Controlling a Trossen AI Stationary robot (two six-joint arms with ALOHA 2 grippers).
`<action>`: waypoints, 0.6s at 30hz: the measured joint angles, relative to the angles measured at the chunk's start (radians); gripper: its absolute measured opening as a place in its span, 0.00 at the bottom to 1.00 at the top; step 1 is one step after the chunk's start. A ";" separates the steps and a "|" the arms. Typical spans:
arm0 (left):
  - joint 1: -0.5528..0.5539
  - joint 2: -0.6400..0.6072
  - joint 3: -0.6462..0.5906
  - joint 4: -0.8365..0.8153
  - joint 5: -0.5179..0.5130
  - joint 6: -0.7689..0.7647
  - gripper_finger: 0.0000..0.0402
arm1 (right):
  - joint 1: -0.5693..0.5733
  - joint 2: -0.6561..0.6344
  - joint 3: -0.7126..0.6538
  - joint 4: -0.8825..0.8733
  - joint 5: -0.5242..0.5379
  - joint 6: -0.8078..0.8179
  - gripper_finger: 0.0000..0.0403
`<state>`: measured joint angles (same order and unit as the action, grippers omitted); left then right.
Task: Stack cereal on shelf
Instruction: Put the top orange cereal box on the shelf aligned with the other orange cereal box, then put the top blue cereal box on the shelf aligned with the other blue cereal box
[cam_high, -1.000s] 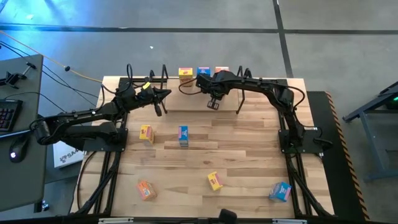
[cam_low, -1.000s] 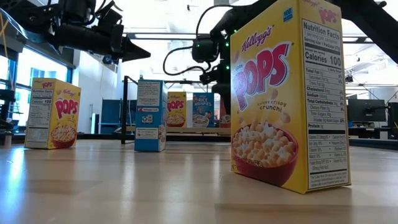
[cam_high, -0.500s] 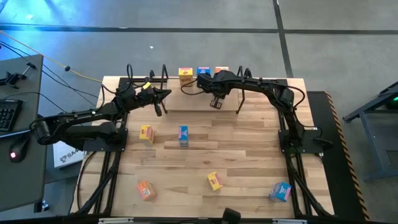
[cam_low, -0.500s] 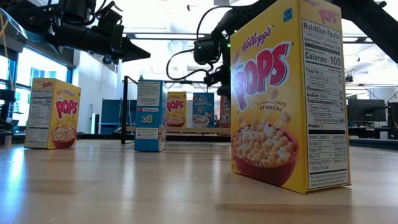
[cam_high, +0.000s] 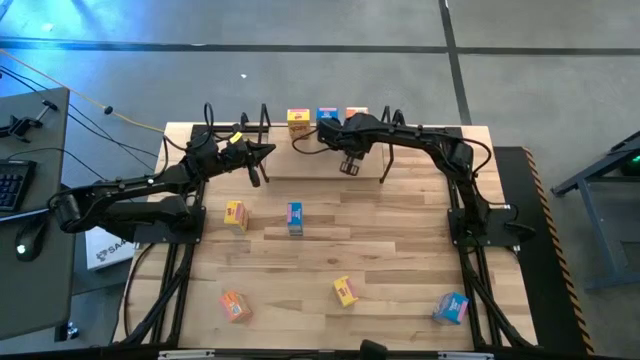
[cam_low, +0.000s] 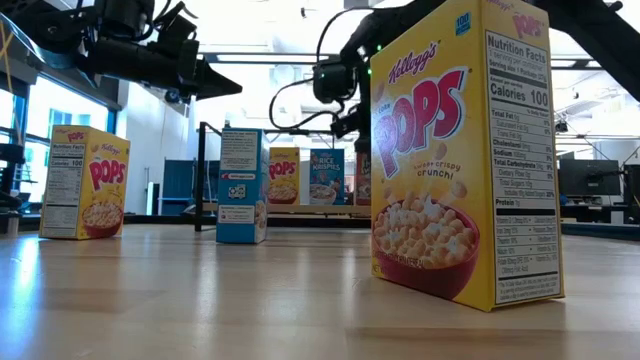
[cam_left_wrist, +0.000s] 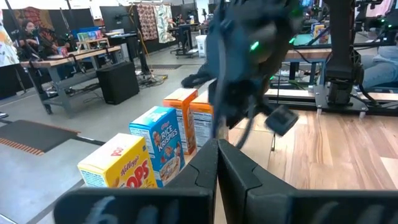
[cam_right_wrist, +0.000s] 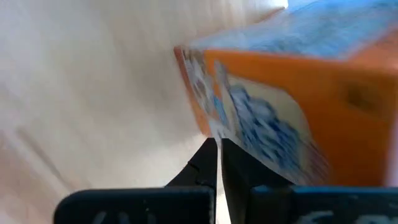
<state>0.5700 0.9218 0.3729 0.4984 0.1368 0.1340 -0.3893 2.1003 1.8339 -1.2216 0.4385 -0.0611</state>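
The shelf (cam_high: 300, 168) stands along the table's far edge. A yellow box (cam_high: 297, 120), a blue box (cam_high: 327, 115) and an orange box (cam_high: 357, 112) stand on it in a row. The left wrist view shows a second orange box (cam_left_wrist: 203, 121) beside the first. My right gripper (cam_high: 338, 135) hovers over the shelf at the orange boxes, shut (cam_right_wrist: 217, 149), with an orange box (cam_right_wrist: 280, 112) close in front. My left gripper (cam_high: 268, 151) waits shut (cam_left_wrist: 217, 146) above the shelf's left part. Several more boxes stand on the tabletop. My right gripper's shut fingertips (cam_right_wrist: 210, 155) stand right at the lower edge of the orange box's front. I cannot tell whether they touch it. The box stands upright on the shelf plank.
On the tabletop stand a yellow box (cam_high: 235, 214), a blue box (cam_high: 295, 217), a yellow box (cam_high: 345, 291), an orange box (cam_high: 234, 305) and a blue box (cam_high: 451, 308). Black wire loops (cam_high: 210, 118) rise at the shelf's ends. People sit at desks in the room beyond.
My right gripper has risen a little and shifted slightly toward the table's right, staying shut over the shelf. The boxes and my left arm have kept still.
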 joint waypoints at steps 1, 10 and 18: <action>0.000 0.000 0.000 0.000 0.000 0.000 0.00 | 0.010 -0.017 0.000 -0.010 0.001 0.005 0.00; 0.000 0.000 0.000 0.003 0.001 0.006 0.00 | 0.136 -0.177 0.002 0.023 -0.162 0.182 0.00; -0.001 0.000 0.000 -0.034 0.107 0.034 0.00 | 0.265 -0.195 -0.003 0.238 -0.348 0.263 0.00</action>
<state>0.5694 0.9218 0.3729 0.4640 0.2434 0.1677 -0.1242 1.9049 1.8307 -0.9833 0.0910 0.2017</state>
